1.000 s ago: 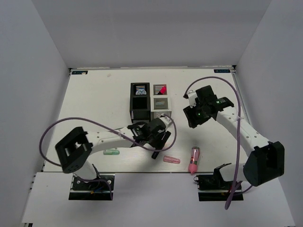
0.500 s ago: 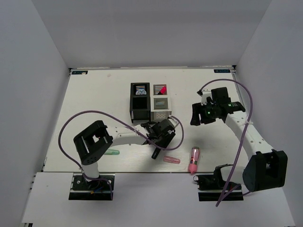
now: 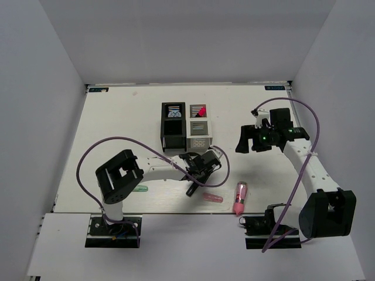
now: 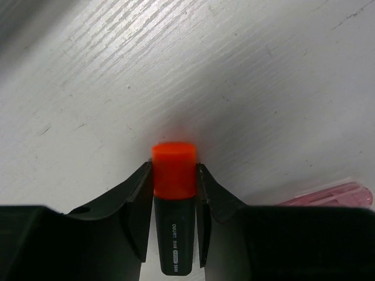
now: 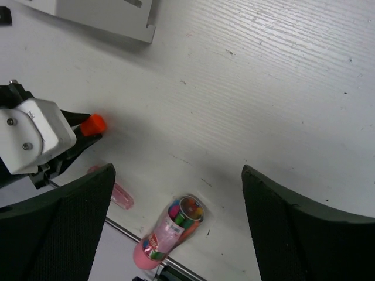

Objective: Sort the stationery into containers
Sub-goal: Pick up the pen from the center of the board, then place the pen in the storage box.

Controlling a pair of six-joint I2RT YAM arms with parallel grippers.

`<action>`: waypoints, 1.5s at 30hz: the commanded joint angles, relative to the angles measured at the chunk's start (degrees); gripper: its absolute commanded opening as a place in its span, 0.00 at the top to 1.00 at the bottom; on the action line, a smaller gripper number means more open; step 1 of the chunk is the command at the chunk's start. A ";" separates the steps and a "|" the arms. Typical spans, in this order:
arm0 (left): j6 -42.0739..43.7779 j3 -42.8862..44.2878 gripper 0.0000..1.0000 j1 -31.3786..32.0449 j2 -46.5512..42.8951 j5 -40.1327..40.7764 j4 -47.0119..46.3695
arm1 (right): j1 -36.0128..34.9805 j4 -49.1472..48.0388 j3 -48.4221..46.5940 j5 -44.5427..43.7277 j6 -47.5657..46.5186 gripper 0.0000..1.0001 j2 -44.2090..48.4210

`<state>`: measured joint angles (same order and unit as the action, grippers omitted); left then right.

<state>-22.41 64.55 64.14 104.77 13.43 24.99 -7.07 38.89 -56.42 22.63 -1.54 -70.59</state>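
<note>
The left gripper [image 4: 174, 175] clamps the orange-capped black plastic highlighter [image 4: 174, 225] near its cap, at 6 o'clock of the white-grey slotted box [image 3: 200, 143], so it may pivot and slip; the right gripper [image 5: 179, 175] stands apart.

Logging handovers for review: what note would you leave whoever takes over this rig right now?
Left gripper: jaws shut on orange highlighter, beside the pink capsule.
Right gripper: open, empty, above the table.
Done: tape roll in black box, pink highlighter in white box.
Left: box the held highlighter, then the green capsule, pink capsule and pink tube lying on the table.
</note>
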 commanded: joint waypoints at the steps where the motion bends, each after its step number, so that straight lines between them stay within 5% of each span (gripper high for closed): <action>1: -1.14 1.10 0.92 0.20 0.79 -0.69 3.48 | 0.83 -0.49 0.26 3.55 -0.65 0.09 1.42; 4: -0.18 4.86 0.99 0.20 -1.67 -0.08 6.73 | 1.27 0.13 0.52 5.22 -2.67 0.09 1.77; 5: 0.96 5.92 0.99 0.11 -4.37 0.19 9.26 | 1.36 0.22 0.70 5.84 -3.72 0.51 1.86; 7: 3.25 11.81 0.99 -0.15 -5.71 1.76 10.95 | 1.36 0.04 0.79 6.02 -3.91 1.00 2.12; 9: 5.53 18.47 0.99 -1.11 -8.17 2.04 13.76 | 1.36 -0.31 1.58 5.49 -4.17 1.00 2.38; 10: 5.97 21.46 0.99 -2.43 -8.70 1.78 14.03 | 1.27 -0.48 1.75 5.49 -4.26 0.69 2.64; 11: 7.20 23.06 0.99 -4.01 -9.58 1.34 14.12 | 1.18 -0.57 1.76 5.67 -4.26 0.54 2.47; 14: 8.17 27.81 0.99 -8.74 -10.81 -1.29 10.89 | 1.36 -0.31 2.02 6.28 -4.70 0.29 2.56; 20: 11.59 16.23 0.99 -16.85 -15.65 -3.06 -16.60 | 1.18 -0.93 2.72 8.13 -5.14 0.29 2.56; 21: 12.39 13.35 0.99 -17.99 -15.39 -2.89 -28.56 | 1.36 -1.10 3.07 8.56 -5.31 0.27 2.65; 23: 13.80 14.79 0.99 -19.83 -12.94 -2.36 -32.62 | 1.27 -1.36 3.42 9.53 -5.67 0.27 2.65; 28: 15.56 22.35 0.99 -23.44 -4.16 -4.37 -35.44 | 1.27 -2.07 4.65 11.38 -7.77 0.27 3.52; 45: 15.65 24.92 0.99 -27.75 8.17 -5.08 -40.02 | 1.36 -3.04 5.89 13.23 -9.71 0.25 4.23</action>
<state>-7.29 87.50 36.42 113.51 9.41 -13.30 -6.00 37.08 -50.72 34.41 -10.02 -67.11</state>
